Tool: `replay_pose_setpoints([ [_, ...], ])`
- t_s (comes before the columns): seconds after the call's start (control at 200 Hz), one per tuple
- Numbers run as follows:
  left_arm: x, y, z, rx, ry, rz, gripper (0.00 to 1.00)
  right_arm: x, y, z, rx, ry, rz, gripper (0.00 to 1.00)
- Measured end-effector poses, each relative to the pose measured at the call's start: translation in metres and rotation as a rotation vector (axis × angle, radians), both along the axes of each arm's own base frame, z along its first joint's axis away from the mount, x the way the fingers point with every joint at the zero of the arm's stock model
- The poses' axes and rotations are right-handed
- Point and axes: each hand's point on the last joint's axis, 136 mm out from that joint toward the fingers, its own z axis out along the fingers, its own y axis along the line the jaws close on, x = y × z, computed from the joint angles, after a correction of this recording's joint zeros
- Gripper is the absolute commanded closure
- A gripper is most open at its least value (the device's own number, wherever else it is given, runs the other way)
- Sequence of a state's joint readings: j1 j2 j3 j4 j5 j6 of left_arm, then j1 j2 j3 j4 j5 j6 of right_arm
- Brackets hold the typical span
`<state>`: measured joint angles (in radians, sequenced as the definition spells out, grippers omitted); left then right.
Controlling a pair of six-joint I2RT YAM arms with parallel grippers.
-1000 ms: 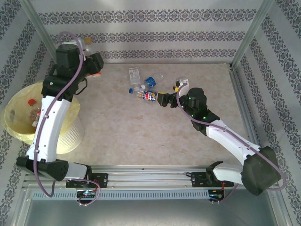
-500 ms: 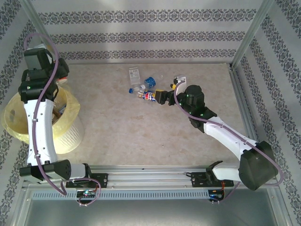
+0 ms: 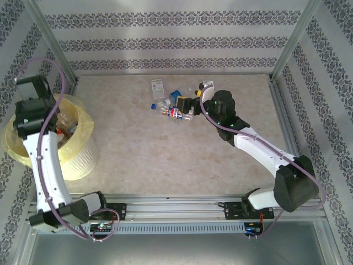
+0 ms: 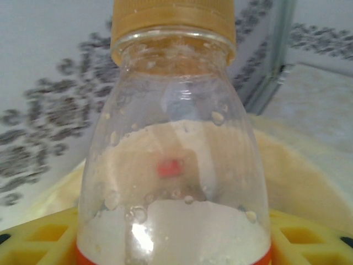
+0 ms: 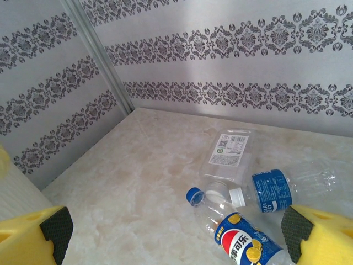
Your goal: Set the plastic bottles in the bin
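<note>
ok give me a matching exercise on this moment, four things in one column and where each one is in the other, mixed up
Things
1. clear plastic bottle with a yellow-orange cap
2. clear plastic bottle with a blue cap and a blue label with white characters
3. large round pale-yellow plastic bin
4. flat clear plastic bottle with a white label

Places
A. lying on the table, nearest the back wall
B. standing upright at the far left of the top view
C. gripped between the left gripper's yellow fingers
D. lying just in front of the open right gripper

Pairs: 1-C, 2-D, 3-B, 4-A
</note>
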<state>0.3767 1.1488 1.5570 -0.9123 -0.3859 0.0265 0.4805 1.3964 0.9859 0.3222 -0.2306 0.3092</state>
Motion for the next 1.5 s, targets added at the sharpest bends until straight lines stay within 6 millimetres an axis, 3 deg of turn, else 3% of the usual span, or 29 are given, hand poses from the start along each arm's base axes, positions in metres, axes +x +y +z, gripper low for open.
replay_pose_setpoints([
  [0.1,-0.028,0.006,-0.009,0.044,0.032,0.053,0.39,0.004,0.004,-0.003,0.01,0.02,0.01,0.02],
  [0.21,-0.046,0.017,-0.025,0.055,0.072,0.101,0.41,0.005,0.007,-0.007,0.02,0.041,0.02,0.02],
  [0.415,-0.048,0.044,-0.053,0.002,0.121,0.148,0.37,0.005,0.007,-0.008,0.021,0.042,0.019,0.02],
  [0.465,-0.049,0.052,-0.059,-0.025,0.12,0.162,0.32,0.005,0.007,-0.007,0.019,0.04,0.02,0.02],
  [0.52,-0.05,0.062,-0.068,-0.056,0.135,0.179,0.15,0.004,0.007,-0.008,0.015,0.041,0.02,0.02],
  [0.58,-0.046,0.068,-0.074,-0.082,0.142,0.182,0.05,0.004,0.007,-0.009,0.011,0.041,0.021,0.02],
  [0.734,-0.037,0.066,-0.076,-0.119,0.111,0.158,0.0,0.004,0.007,-0.009,0.009,0.044,0.019,0.02],
  [0.999,-0.028,0.046,-0.035,-0.164,-0.068,0.102,0.0,0.005,0.005,-0.01,0.005,0.048,0.008,0.02],
  [1.169,-0.02,0.027,-0.023,-0.274,-0.205,0.075,0.0,0.002,0.004,-0.022,-0.085,0.063,0.026,0.02],
  [1.319,-0.008,-0.009,-0.018,-0.385,-0.314,0.009,0.0,0.004,-0.004,-0.026,-0.19,0.043,0.037,0.02],
  [1.499,0.015,-0.056,-0.014,-0.465,-0.349,-0.117,0.0,0.014,-0.033,-0.049,-0.305,0.064,0.016,0.02],
])
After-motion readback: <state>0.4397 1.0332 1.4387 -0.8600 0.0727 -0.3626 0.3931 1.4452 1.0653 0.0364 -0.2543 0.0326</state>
